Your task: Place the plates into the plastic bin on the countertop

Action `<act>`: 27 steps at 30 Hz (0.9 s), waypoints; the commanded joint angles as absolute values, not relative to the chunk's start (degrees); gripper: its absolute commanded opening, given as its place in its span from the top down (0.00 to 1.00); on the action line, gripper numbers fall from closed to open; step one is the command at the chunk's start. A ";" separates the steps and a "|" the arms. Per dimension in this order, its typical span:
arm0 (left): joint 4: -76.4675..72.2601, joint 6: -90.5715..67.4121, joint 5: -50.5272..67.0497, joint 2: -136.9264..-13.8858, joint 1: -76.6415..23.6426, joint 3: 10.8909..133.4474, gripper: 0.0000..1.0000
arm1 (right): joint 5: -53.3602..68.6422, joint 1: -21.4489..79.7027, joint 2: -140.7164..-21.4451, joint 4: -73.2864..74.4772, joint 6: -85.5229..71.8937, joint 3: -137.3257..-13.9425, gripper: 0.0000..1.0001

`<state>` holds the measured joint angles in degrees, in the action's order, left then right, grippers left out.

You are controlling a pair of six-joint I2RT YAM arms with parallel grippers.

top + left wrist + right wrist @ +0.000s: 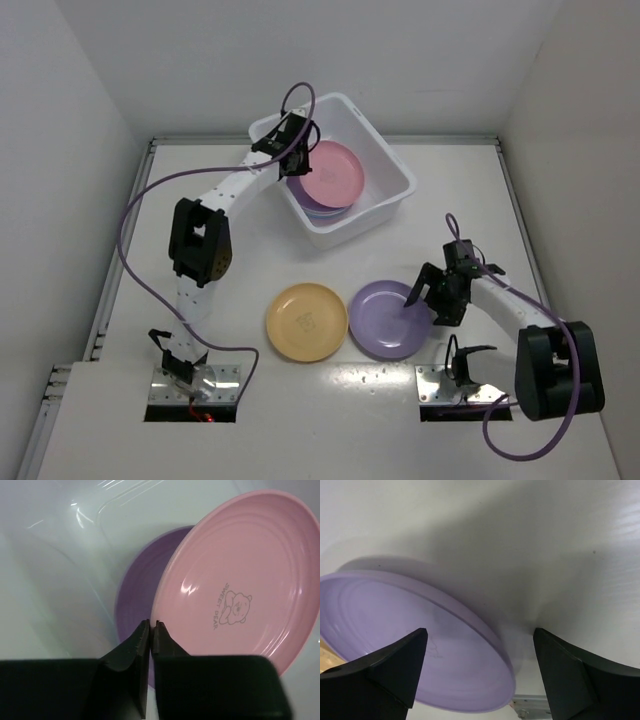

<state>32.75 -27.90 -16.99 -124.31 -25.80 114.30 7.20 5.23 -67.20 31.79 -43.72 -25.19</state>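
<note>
The white plastic bin stands at the back centre of the countertop. My left gripper is shut on the left rim of a pink plate, which tilts inside the bin over a purple plate. In the left wrist view the gripper pinches the pink plate above the purple plate. A yellow plate and a second purple plate lie flat in front. My right gripper is open, straddling that plate's right rim.
Two metal mounting plates hold the arm bases at the near edge; one shows in the right wrist view. White walls close the countertop on three sides. Purple cables loop over both arms. The bin's inner wall is close to my left fingers.
</note>
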 commanded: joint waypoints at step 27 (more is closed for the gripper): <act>30.41 -36.82 -22.32 -83.08 -18.90 78.08 0.00 | -17.92 6.42 -63.10 52.72 -31.56 -68.45 1.00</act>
